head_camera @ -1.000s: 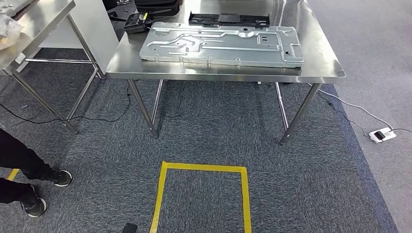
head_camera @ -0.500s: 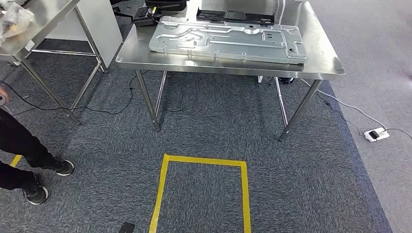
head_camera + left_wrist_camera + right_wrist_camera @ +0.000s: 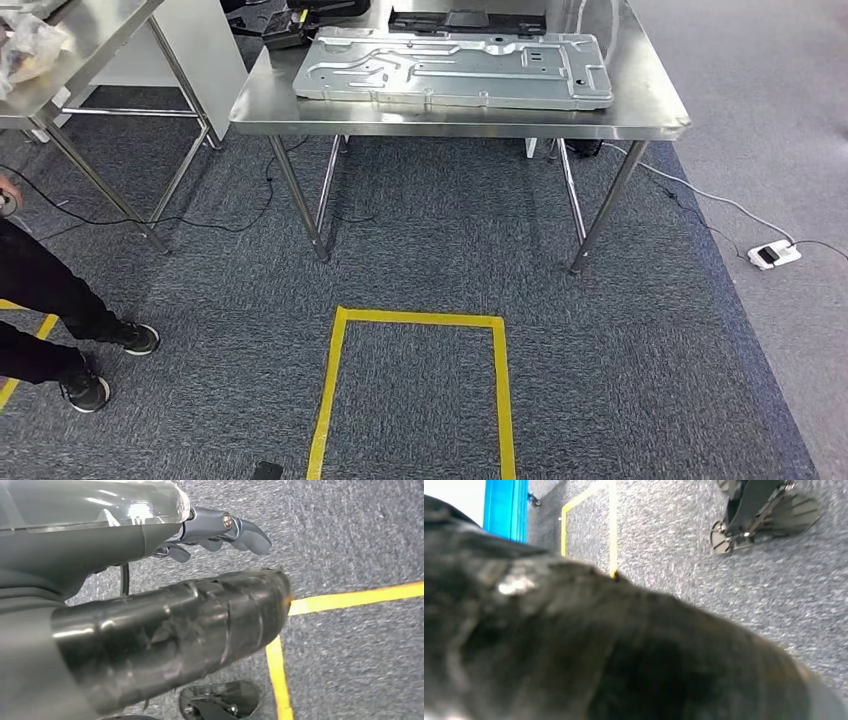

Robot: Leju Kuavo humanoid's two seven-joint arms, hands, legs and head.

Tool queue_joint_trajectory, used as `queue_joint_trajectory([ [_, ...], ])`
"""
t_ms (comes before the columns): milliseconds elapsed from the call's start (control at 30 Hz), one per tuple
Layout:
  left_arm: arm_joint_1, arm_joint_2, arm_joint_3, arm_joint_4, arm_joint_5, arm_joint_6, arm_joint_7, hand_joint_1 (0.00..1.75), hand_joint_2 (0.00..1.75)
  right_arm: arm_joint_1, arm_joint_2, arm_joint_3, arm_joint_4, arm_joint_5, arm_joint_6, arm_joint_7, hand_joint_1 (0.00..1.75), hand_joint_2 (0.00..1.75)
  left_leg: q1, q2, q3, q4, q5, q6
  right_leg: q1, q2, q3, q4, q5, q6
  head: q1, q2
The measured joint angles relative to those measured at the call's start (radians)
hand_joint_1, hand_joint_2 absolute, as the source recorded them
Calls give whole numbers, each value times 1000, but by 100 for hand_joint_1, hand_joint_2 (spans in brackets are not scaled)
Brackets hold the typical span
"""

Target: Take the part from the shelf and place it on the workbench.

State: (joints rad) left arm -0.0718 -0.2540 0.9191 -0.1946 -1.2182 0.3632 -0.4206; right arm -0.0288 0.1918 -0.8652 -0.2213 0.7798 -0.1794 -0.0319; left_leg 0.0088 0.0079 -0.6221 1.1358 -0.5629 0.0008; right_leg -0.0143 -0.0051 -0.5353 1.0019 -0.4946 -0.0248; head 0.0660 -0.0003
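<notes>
A metal panel (image 3: 452, 68) lies on the tabletop (image 3: 460, 118); a taped square (image 3: 415, 390) marks the floor before it, a person's legs (image 3: 55, 320) at left.

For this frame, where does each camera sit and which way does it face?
Head view: high on the body, looking forward and down at the steel table, metal panel and yellow tape square.
Left wrist view: behind the left hand, facing carpet and tape.
Right wrist view: at the hanging right arm, facing carpet; a dark blurred surface covers most of it.
Shared: carpet and yellow tape.

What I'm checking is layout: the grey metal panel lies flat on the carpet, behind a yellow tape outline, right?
No. The head view shows the grey metal panel lying flat on the steel table, beyond the yellow tape outline.
</notes>
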Motion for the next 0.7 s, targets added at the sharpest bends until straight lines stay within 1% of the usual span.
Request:
queue_joint_trajectory([
  [33,0,0,0,0,0,0,0,0,0,0,0,0,0,1,1,0,0,0,1,0,-18,52,-36,-2,2,0,-8,0,6,-3,0,0],
  [67,0,0,0,0,0,0,0,0,0,0,0,0,0,2,1,0,0,0,2,0,-31,91,-60,-4,3,-1,-13,1,9,-4,0,0],
  [100,0,0,0,0,0,0,0,0,0,1,0,0,0,3,2,0,0,0,2,0,-37,112,-72,-4,4,-1,-16,1,11,-4,0,0],
  [200,0,0,0,0,0,0,0,0,0,1,0,0,0,3,2,0,0,0,2,0,-39,118,-74,-5,4,-1,-17,1,12,-4,0,0],
  [333,1,0,1,0,1,0,0,0,0,1,0,-1,0,4,5,0,0,0,2,0,-48,171,-90,-6,6,-1,-30,4,19,-4,0,0],
  [367,1,0,1,0,1,0,0,0,0,1,0,-1,0,4,8,0,0,0,2,0,-22,144,-72,-4,8,-1,-38,7,24,-3,0,0],
  [400,0,1,1,0,1,0,0,0,0,2,1,-1,0,6,12,-1,0,0,-2,0,32,65,-43,3,9,0,-48,11,33,2,0,0],
  [467,-1,2,2,0,2,0,-1,0,0,1,3,-2,0,12,18,-6,0,0,-10,-1,134,-105,15,20,9,1,-64,17,52,18,0,0],
  [500,-1,3,3,0,3,0,-1,0,0,1,4,-2,0,16,19,-9,0,0,-12,-1,159,-160,29,28,10,1,-68,16,61,27,0,0],
  [533,-1,3,3,0,3,0,-1,0,0,1,4,-2,0,18,19,-12,0,0,-9,0,157,-168,36,32,10,1,-70,16,61,32,0,0],
  [567,-2,2,4,0,3,0,-2,0,0,1,4,-2,0,20,20,-15,0,0,-6,1,153,-174,45,38,10,2,-77,29,48,37,0,0],
  [600,-2,2,4,0,4,0,-2,0,0,1,4,-2,0,20,20,-17,0,0,-3,3,149,-179,54,44,10,3,-91,62,20,42,1,0],
  [633,-2,2,4,0,4,0,-2,0,0,1,4,-2,0,21,21,-19,0,0,-2,4,143,-180,61,48,7,4,-114,118,-20,46,1,0],
  [667,-2,2,4,0,4,0,-2,0,0,2,4,-2,0,21,23,-20,0,0,-2,5,135,-179,66,51,6,4,-140,186,-61,50,1,0],
  [700,-1,3,5,0,4,0,-2,0,0,2,4,-2,0,21,25,-21,0,0,-2,5,127,-176,71,51,4,4,-163,250,-91,54,1,0],
])
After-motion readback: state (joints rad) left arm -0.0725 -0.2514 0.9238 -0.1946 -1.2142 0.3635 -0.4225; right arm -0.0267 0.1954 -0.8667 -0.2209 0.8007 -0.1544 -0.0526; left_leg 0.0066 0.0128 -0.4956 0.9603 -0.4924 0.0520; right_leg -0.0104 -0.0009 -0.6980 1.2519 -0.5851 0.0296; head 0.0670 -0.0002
